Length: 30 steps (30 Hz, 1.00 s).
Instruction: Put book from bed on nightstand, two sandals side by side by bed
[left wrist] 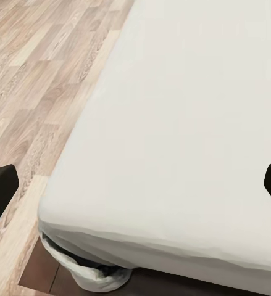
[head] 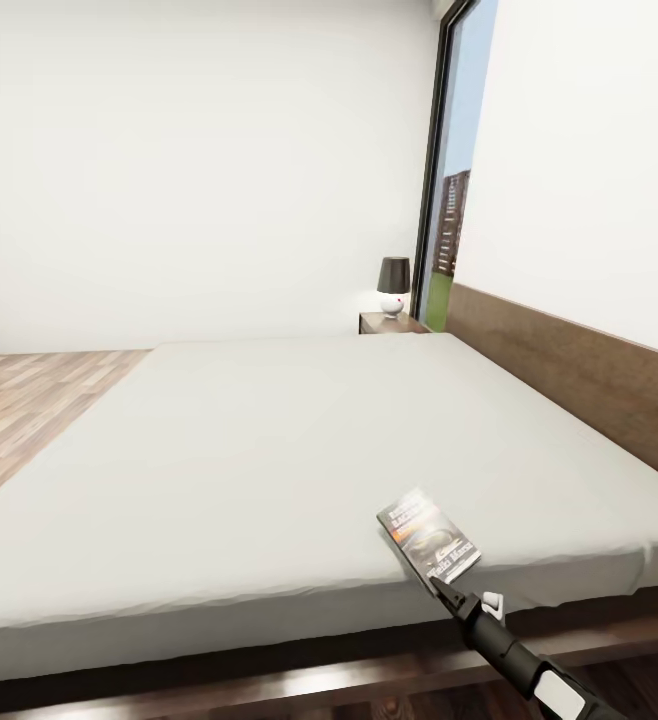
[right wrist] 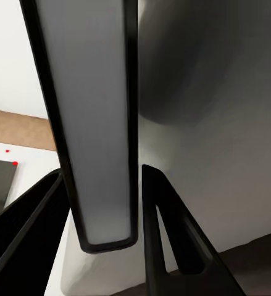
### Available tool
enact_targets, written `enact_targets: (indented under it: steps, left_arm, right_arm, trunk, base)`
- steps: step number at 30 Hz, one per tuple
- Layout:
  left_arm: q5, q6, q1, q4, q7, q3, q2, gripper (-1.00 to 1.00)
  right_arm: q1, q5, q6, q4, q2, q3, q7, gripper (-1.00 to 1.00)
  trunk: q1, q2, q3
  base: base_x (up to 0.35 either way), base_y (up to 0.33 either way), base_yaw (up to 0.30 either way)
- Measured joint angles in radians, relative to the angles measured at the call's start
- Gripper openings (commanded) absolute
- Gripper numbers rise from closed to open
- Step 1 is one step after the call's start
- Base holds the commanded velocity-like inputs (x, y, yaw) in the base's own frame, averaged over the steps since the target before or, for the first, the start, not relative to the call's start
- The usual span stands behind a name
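Since the book (head: pixel 429 536) must reach the nightstand (head: pixel 389 323) far ahead, the right gripper (head: pixel 447 590) seems clamped on its edge; the left gripper's (left wrist: pixel 135 185) fingers stand apart.

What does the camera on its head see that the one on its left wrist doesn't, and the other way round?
Head view's own: the book held up near the mattress edge with the right pincer at its near end, the headboard, a nightstand carrying a lamp, and a tall window.
Left wrist view's own: the open left pincer with its dark fingers at the picture's edges, and a loose fold of sheet hanging by the bed's corner.
Shared: the grey mattress and the wood-plank floor beside it.
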Motion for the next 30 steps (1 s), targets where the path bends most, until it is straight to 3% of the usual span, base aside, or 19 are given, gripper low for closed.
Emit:
enact_targets:
  steps: [30]
  left_arm:
    - [0.000,0.000,0.000,0.000,0.000,0.000,0.000,1.00]
  right_arm:
    - [0.000,0.000,0.001,0.000,0.001,-0.002,-0.001,-1.00]
  trunk:
    - [0.000,0.000,0.000]
  base:
    - [0.000,0.000,0.000]
